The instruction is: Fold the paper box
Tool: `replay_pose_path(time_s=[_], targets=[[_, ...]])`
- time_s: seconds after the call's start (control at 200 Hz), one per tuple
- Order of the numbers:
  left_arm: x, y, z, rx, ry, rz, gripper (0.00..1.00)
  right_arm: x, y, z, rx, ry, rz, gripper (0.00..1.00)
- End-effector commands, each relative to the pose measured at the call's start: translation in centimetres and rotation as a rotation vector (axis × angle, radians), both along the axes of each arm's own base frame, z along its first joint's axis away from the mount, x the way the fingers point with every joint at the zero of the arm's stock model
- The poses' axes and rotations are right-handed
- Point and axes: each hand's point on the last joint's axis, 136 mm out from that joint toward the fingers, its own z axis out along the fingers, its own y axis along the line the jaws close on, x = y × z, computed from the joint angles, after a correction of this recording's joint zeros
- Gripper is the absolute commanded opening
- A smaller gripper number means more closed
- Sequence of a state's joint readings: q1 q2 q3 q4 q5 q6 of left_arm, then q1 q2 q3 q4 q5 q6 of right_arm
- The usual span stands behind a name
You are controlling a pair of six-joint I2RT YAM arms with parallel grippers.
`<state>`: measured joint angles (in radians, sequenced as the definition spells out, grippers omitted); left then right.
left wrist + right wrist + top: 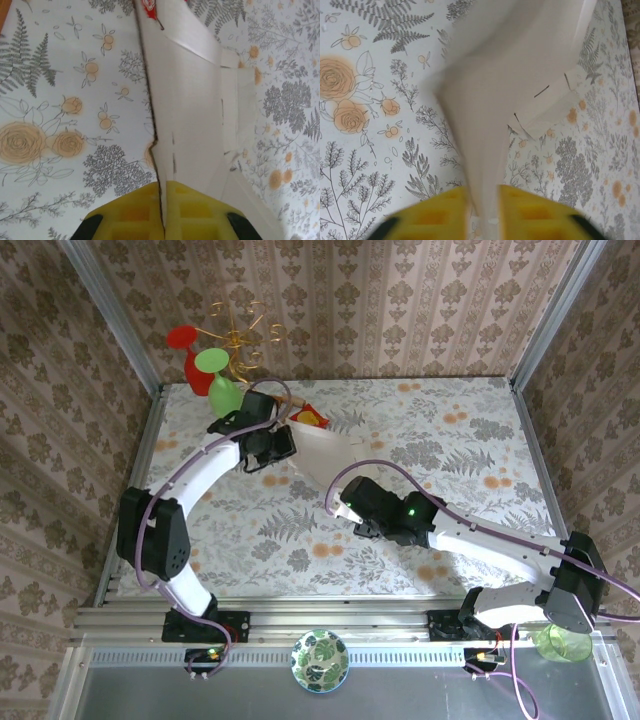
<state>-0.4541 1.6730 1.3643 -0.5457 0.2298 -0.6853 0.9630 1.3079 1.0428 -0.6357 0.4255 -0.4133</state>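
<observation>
Paper box [322, 452]: thin off-white card, smooth and matte, at the middle of the table towards the back, between the two grippers. It stands up as a tilted sheet that narrows towards the right arm.
Creases and slits: the left wrist view shows a straight fold line along the panel, short die-cut slits and a narrow side flap [244, 110]. The left edge is slightly ragged.
Red packet [310, 418]: a small red-and-yellow packet behind the box's far corner.
Left gripper [162, 202]: the yellow pads [130, 217], moulded with square pockets, are pressed together on the near edge of the card.
Right gripper [484, 202]: the yellow pads sit narrowly apart with a card panel running between them. The picture is blurred here, so whether they pinch it I cannot tell.
Table cover [460, 440]: a white sheet printed with grey ferns and orange roses.
Back-left corner: red and green plastic goblets [222, 390] beside a curly gold wire stand [245, 330].
</observation>
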Motion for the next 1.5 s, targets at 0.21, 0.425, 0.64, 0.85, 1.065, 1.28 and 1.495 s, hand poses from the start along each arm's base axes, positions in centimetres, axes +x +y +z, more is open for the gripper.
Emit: replay_pose_path(time_s=[0.21, 0.425, 0.64, 0.85, 1.065, 1.28, 1.495], targets=[[2.2, -4.1, 6.0, 0.006, -0.396, -0.185, 0.0, 1.0, -3.7, 10.8, 0.508, -0.125, -0.37, 0.78], [2.0, -7.1, 8.5, -0.061, -0.624, -0.341, 0.0, 4.8, -8.3, 15.2, 0.975, -0.063, -0.741, 0.73], [-0.4, -9.0, 9.0, -0.089, -0.807, -0.525, 0.0, 11.7, -11.1, 15.5, 1.608, 0.306, -1.208, 0.64], [-2.6, -9.9, 8.3, -0.105, -0.861, -0.647, 0.0, 17.5, -9.8, 11.8, 1.834, 0.656, -1.49, 0.68], [-4.3, -10.6, 7.4, -0.076, -0.878, -0.722, 0.0, 20.8, -8.9, 9.3, 1.919, 0.874, -1.627, 0.69], [-4.7, -10.6, 7.3, -0.056, -0.892, -0.731, 0.0, 21.5, -8.9, 6.9, 1.894, 0.996, -1.733, 0.64], [-4.5, -10.7, 7.3, -0.044, -0.901, -0.734, 0.0, 21.2, -9.1, 5.3, 1.875, 1.059, -1.794, 0.53]])
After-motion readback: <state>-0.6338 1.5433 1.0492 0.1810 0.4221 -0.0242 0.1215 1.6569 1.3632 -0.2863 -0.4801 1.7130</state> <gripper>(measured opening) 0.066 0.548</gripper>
